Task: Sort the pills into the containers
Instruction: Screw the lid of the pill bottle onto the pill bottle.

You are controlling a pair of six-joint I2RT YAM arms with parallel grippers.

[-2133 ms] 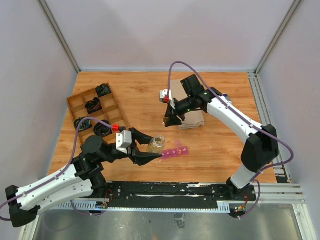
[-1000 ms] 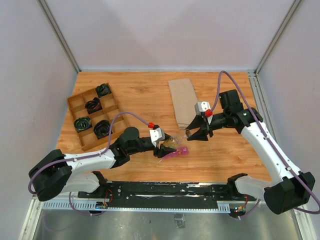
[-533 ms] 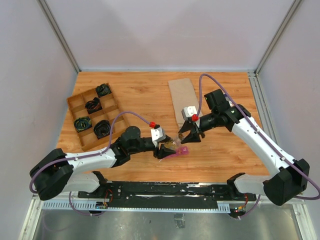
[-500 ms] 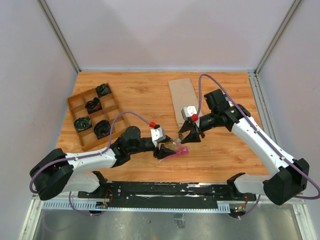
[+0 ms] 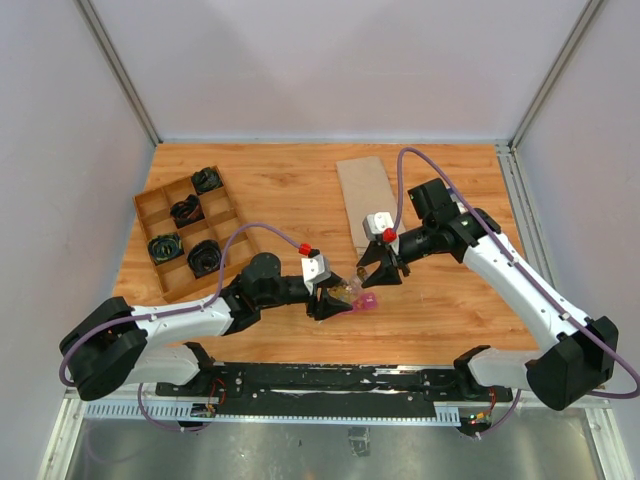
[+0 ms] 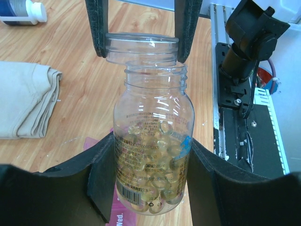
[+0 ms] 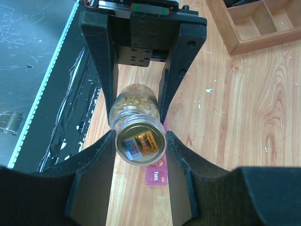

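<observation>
My left gripper (image 5: pixel 333 298) is shut on the body of a clear pill bottle (image 6: pixel 153 155) full of yellow pills and holds it tilted well above the table. My right gripper (image 5: pixel 368 273) is shut on the bottle's clear cap (image 7: pixel 141 143). Its fingers (image 6: pixel 187 28) flank the cap in the left wrist view. The magenta-pink strip of containers (image 5: pixel 366 300) lies on the table under the bottle. It shows below the cap in the right wrist view (image 7: pixel 156 175) and as a pink patch in the left wrist view (image 6: pixel 96 205). Its lids look shut.
A brown wooden divided tray (image 5: pixel 143 208) with black items stands at the left. A folded beige cloth (image 5: pixel 365 195) lies behind the right gripper, also in the left wrist view (image 6: pixel 23 103). A small bottle with a white cap (image 6: pixel 23 9) lies beyond it.
Over two seconds my left gripper moved down and right with the bottle. My right gripper brought the cap to the bottle's mouth. Little has moved in the last half second.
</observation>
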